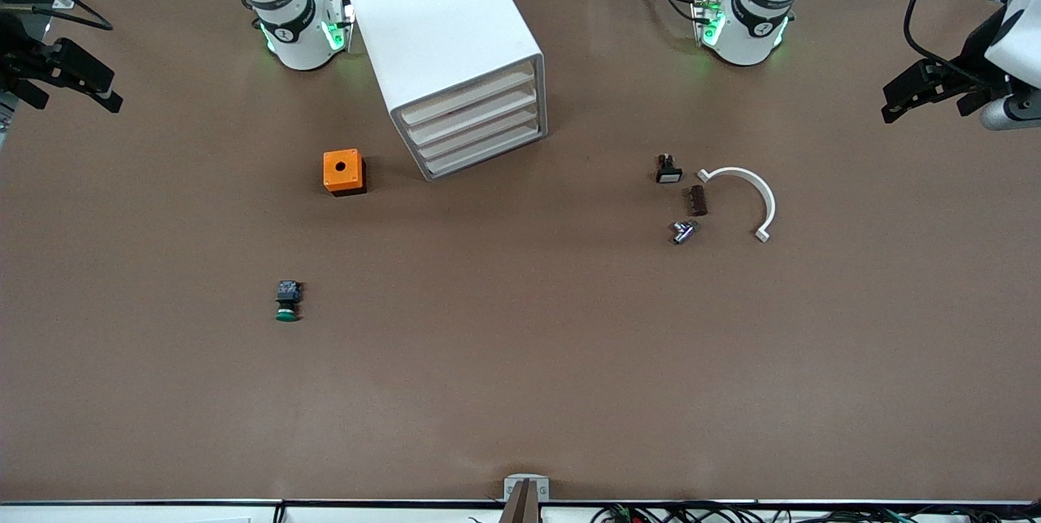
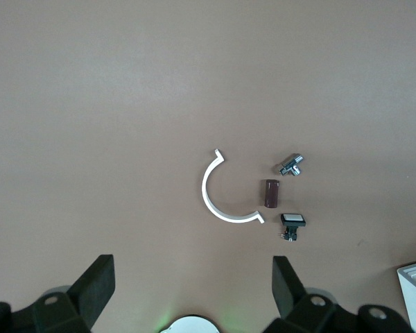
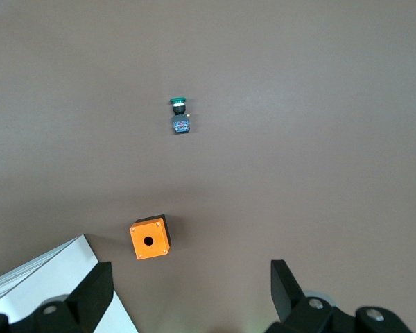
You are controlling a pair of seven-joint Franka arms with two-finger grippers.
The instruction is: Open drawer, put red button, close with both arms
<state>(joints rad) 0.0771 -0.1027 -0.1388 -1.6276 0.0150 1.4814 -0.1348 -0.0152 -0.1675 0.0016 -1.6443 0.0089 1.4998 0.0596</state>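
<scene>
The right gripper (image 1: 77, 96) hangs over the right arm's end of the table. Its black fingers (image 3: 97, 291) are spread wide with nothing between them. Its wrist view shows a matte brown table (image 1: 520, 393) below. An orange box (image 3: 150, 239), square with a round hole in its top, lies closer to this gripper than the green button (image 3: 179, 116), which lies on its side. Only the front view shows the whole white drawer cabinet (image 1: 443, 27): smooth, sharp-cornered, with four shut drawer fronts. The wrist views catch just a corner of it.

Toward the left gripper (image 1: 927, 104) lie four small parts close together: a white-capped button (image 1: 668, 170), a dark brown block (image 1: 698, 200), a shiny metal fitting (image 1: 681, 232) and a thin white plastic arc (image 1: 746, 198). The left wrist view shows that the arc is an open half ring with hooked ends. The left gripper hangs over its own end of the table, its fingers (image 2: 100, 284) also wide apart and empty. Both arms wait.

I cannot tell where the red button is in any view.
</scene>
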